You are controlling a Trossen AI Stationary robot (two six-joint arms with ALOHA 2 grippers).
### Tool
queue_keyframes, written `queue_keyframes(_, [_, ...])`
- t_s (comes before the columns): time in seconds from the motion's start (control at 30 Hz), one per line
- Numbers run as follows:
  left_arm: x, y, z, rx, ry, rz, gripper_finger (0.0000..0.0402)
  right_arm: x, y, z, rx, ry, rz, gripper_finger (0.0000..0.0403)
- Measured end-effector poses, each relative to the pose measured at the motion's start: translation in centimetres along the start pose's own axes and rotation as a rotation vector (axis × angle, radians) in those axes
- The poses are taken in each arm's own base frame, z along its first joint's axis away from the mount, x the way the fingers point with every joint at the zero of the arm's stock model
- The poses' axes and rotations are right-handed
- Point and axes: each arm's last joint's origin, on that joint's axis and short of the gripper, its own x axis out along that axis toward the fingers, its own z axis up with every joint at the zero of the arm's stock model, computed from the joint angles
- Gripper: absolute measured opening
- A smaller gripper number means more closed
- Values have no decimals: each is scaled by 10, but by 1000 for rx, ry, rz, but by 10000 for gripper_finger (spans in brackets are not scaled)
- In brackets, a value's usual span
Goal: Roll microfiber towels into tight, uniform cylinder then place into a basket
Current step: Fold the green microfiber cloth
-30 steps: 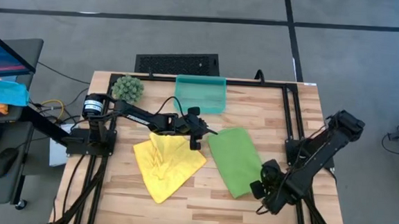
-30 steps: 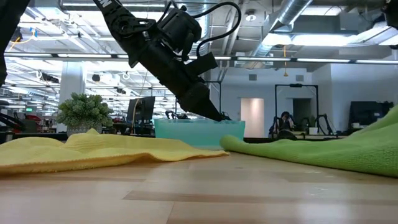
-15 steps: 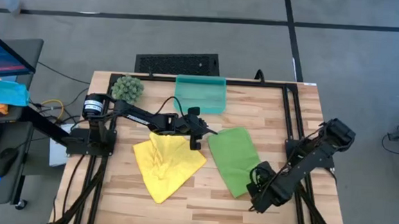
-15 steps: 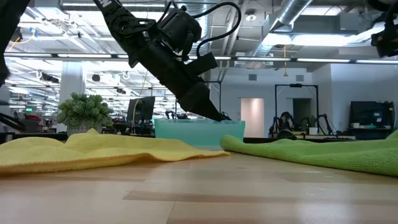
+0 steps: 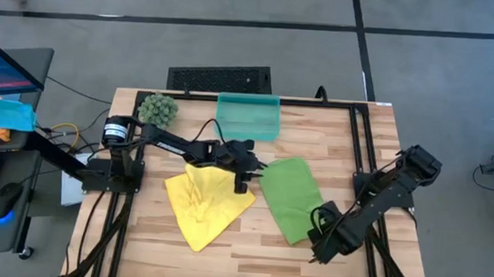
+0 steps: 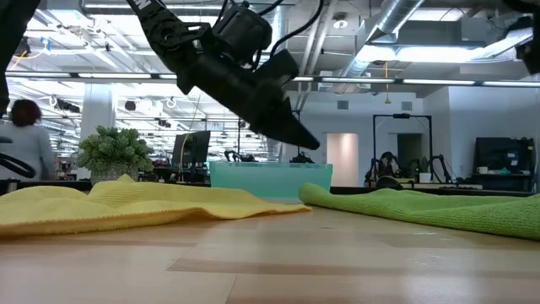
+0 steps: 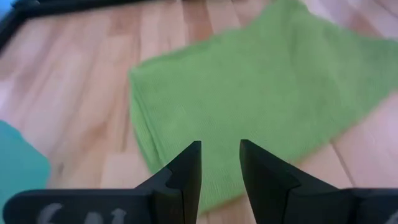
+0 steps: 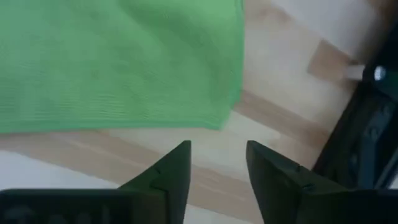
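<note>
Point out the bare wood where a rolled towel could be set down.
Free: the near strip below the yellow towel and green towel, and the far right corner beside the basket. Crowded: the middle, where the left gripper hangs between both towels.

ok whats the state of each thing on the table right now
yellow towel: unrolled, rumpled, on the table
green towel: unrolled, lying flat
basket: holds no towel
left gripper: open, raised over the green towel's edge
right gripper: open, by the green towel's corner
</note>
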Motion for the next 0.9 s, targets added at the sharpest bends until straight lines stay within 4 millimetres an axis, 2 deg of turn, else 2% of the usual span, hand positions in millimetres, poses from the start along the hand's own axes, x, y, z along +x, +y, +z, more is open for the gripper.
queue_keyframes(0.2, [0, 0, 7, -35, -82, -44, 102, -23, -5, -1, -35, -208, -5, 184])
queue_keyframes(0.33, [0, -1, 8, -40, -89, -72, 102, -27, -7, 10, -20, -452, 18, 175])
queue_keyframes(0.43, [0, -1, 8, -68, -88, -71, 102, -24, -6, 20, -8, -540, 23, 169])
queue_keyframes(0.6, [10, -1, -1, -110, -73, -76, 102, -21, -3, 42, -70, -541, -49, 162])
queue_keyframes(0.73, [31, -1, -6, -113, -51, -87, 102, -21, -3, 56, -123, -527, -110, 157])
queue_keyframes(0.9, [43, 9, 14, -80, -64, -76, 102, -22, -8, 58, -156, -529, -175, 149])
